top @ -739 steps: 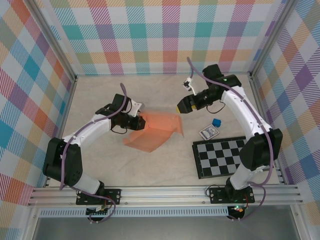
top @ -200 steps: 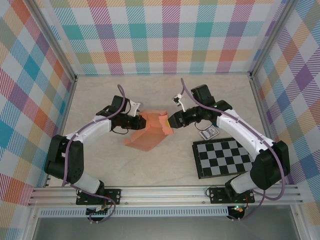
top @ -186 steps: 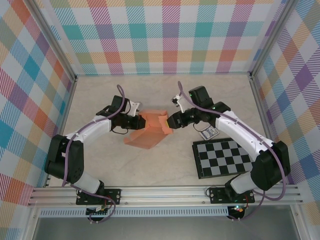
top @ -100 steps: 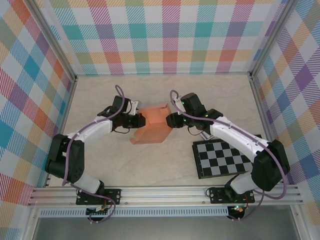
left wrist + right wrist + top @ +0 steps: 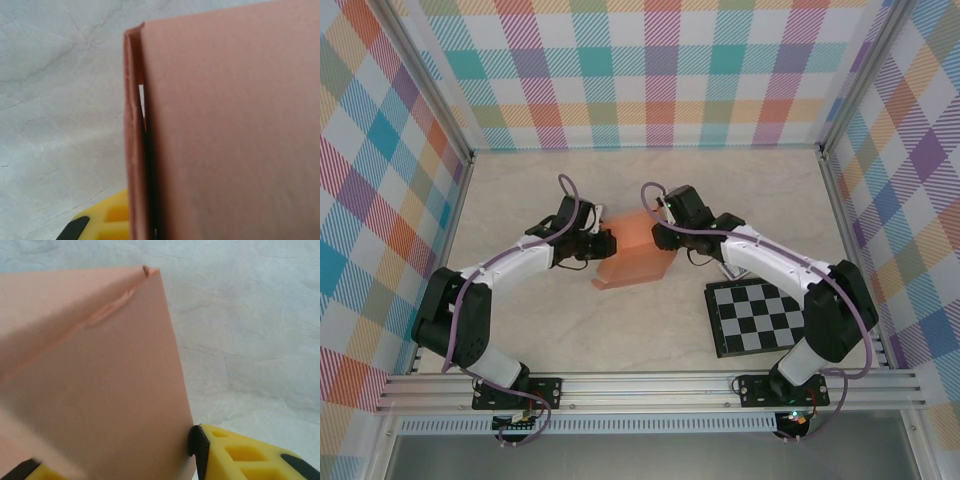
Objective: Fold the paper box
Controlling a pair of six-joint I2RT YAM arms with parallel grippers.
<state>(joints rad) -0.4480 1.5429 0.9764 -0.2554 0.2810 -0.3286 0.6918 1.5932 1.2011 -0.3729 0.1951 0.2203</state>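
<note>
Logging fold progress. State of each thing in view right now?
paper box: partly folded, sides raised, not closed, between the two grippers.
left gripper: at the box's left edge; open or shut unclear.
right gripper: open, card between its spread fingers.
checkered board: lying flat, apart from the box.

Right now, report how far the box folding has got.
Done: the paper box has panels raised off the table, one edge doubled over. In hand: the left gripper and right gripper meet it from opposite sides, the right straddling a panel. Left: it isn't a closed box yet; remaining flaps likely need closing.
</note>
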